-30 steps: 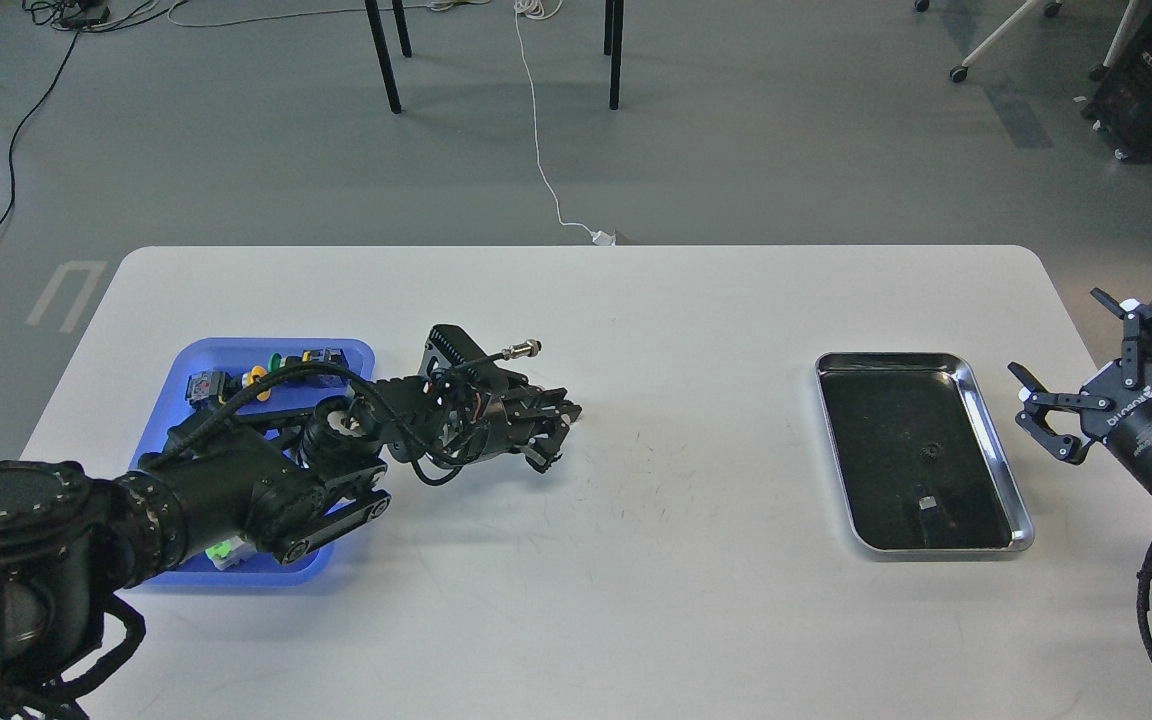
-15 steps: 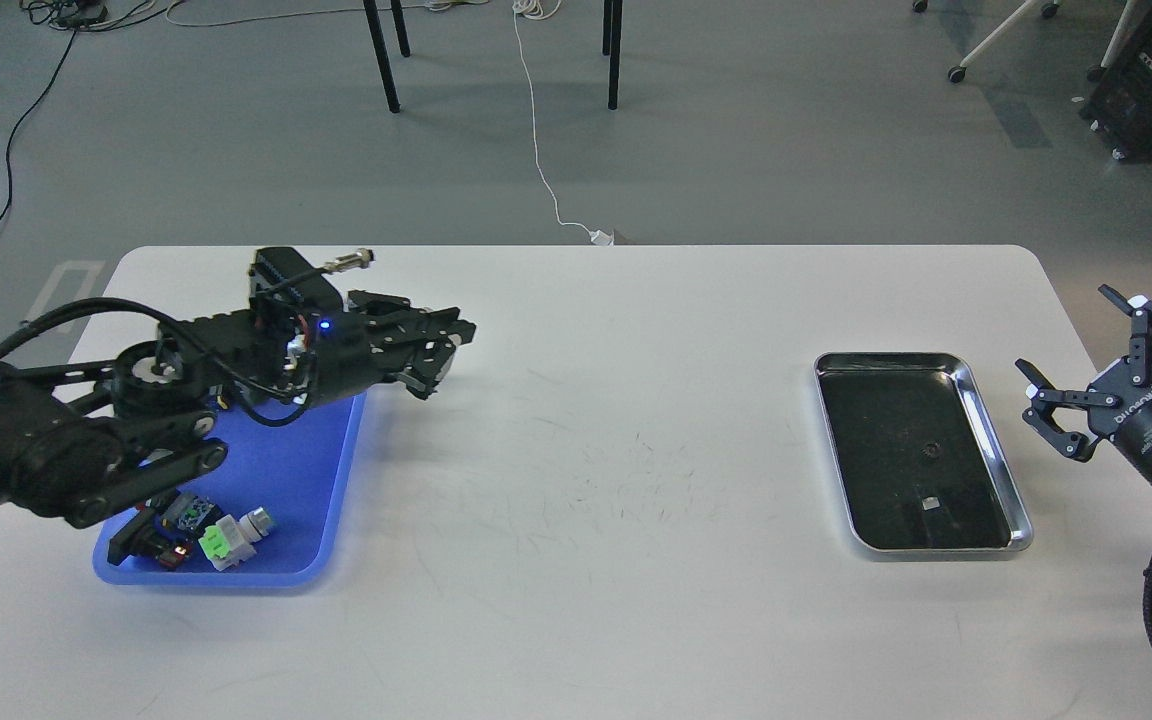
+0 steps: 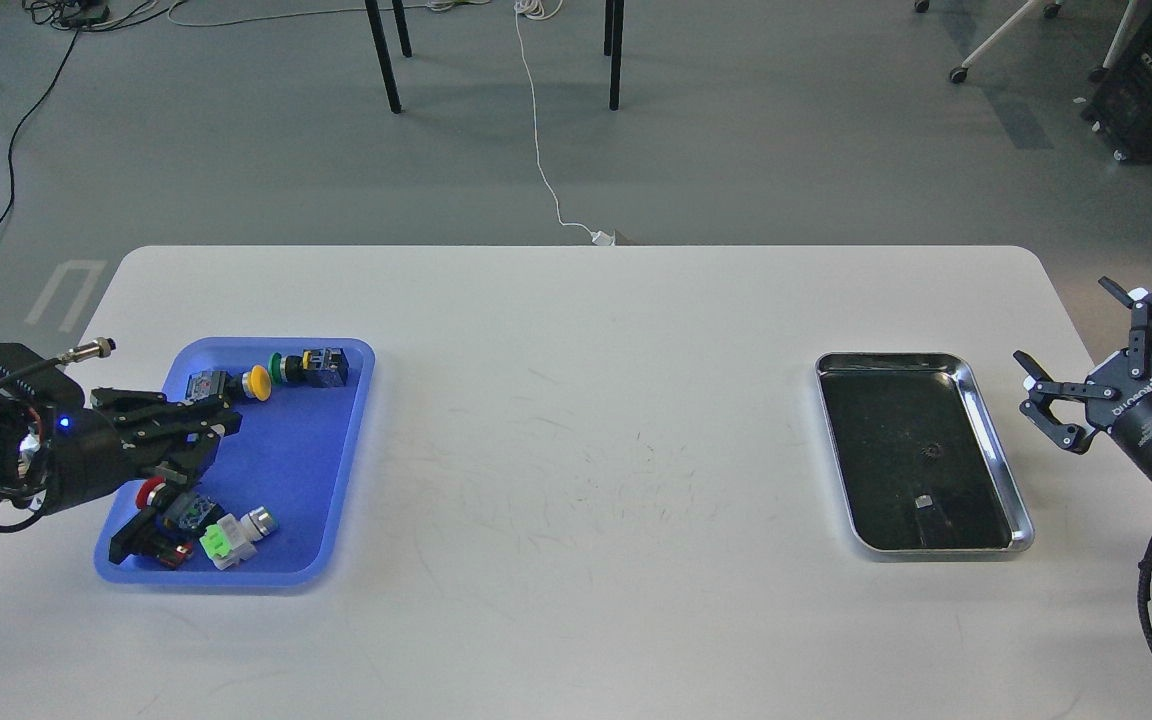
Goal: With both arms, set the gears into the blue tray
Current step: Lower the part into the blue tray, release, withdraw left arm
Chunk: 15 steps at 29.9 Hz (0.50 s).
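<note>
Blue tray [image 3: 321, 545] sits under the left gripper [image 3: 211, 440], grip unclear; right gripper [image 3: 1096, 370] splayed beyond the table edge [image 3: 1061, 300].

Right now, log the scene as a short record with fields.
table: white, holds both trays
blue tray: table's left side
switches: coloured, all inside blue tray
steel tray: table's right side
gear: one small dark disc in steel tray
second gear: not visible
left gripper: over blue tray's left edge, fingers close together, grip state unclear
right gripper: open, empty, right of steel tray
</note>
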{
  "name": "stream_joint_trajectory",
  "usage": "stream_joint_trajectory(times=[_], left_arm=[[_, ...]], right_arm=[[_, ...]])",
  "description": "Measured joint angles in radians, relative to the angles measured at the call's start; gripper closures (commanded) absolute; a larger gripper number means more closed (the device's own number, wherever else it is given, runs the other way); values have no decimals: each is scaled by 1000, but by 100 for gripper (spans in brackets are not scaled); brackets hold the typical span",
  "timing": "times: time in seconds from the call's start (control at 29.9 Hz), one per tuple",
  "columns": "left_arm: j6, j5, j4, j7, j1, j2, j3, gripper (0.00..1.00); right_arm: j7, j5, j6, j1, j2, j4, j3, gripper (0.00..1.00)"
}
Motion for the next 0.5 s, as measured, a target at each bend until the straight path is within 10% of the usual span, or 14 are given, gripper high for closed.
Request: stream_joint_trajectory(times=[0.13, 0.5], left_arm=[[5, -3, 45, -2, 21, -37, 0, 31], [21, -121, 50, -9, 10, -36, -62, 21]], right_arm=[[0, -3, 0, 1, -8, 0, 1, 1], [0, -9, 0, 12, -45, -4, 0, 1]])
